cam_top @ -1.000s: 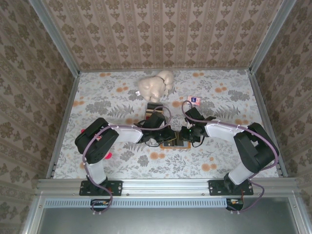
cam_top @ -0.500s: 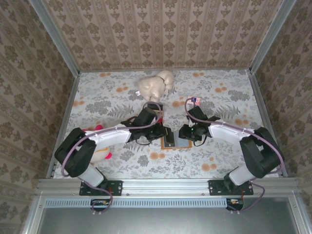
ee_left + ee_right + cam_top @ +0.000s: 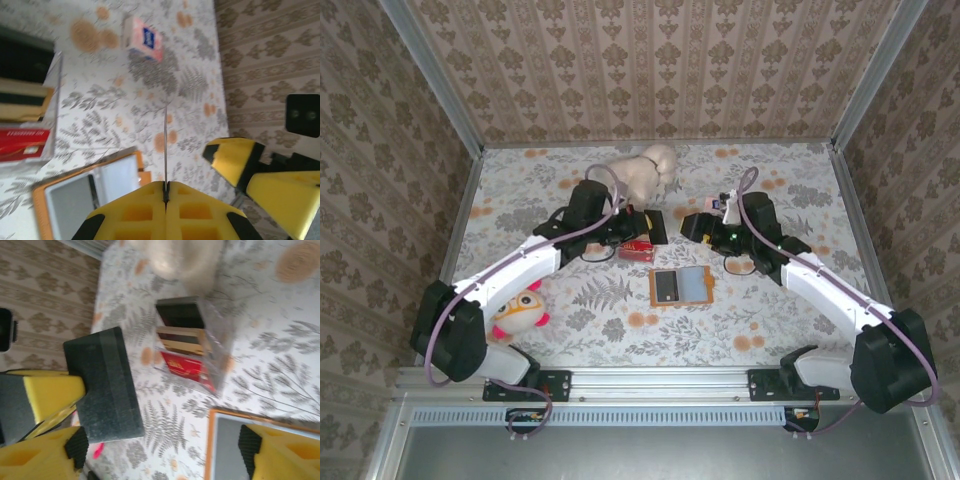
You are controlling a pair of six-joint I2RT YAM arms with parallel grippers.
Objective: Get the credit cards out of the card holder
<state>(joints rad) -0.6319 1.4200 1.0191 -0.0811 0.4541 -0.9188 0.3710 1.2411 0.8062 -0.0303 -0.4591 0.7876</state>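
We see the left gripper [image 3: 165, 186] with its two yellow fingers pressed together on a black credit card [image 3: 102, 385]. From the left wrist the card shows as one thin line sticking out past the fingertips. The right gripper [image 3: 162, 440] has its fingers far apart and nothing in them. It faces the left gripper, tip to tip, with only a small gap between them, and the black card pokes into that gap.

The card holder [image 3: 680, 285] lies open and flat on the table [image 3: 770, 310]. It is on the near side of both grippers, towards the arm bases, and it touches neither one. One half looks dark, and we cannot tell if that is a card.

Just beside the left gripper, on its near side, is a clear box [image 3: 218, 337] with a red card [image 3: 186, 367] and darker cards in it. A cream plush toy [image 3: 642, 172] sits past the left gripper, by the back edge. A pink packet [image 3: 144, 42] lies close behind the right gripper.

There is open table on the outer side of each gripper, out to the side rails. There is more bare table between the card holder and the near edge. A small pink and yellow toy [image 3: 520, 312] sits well away, by the left arm's base.
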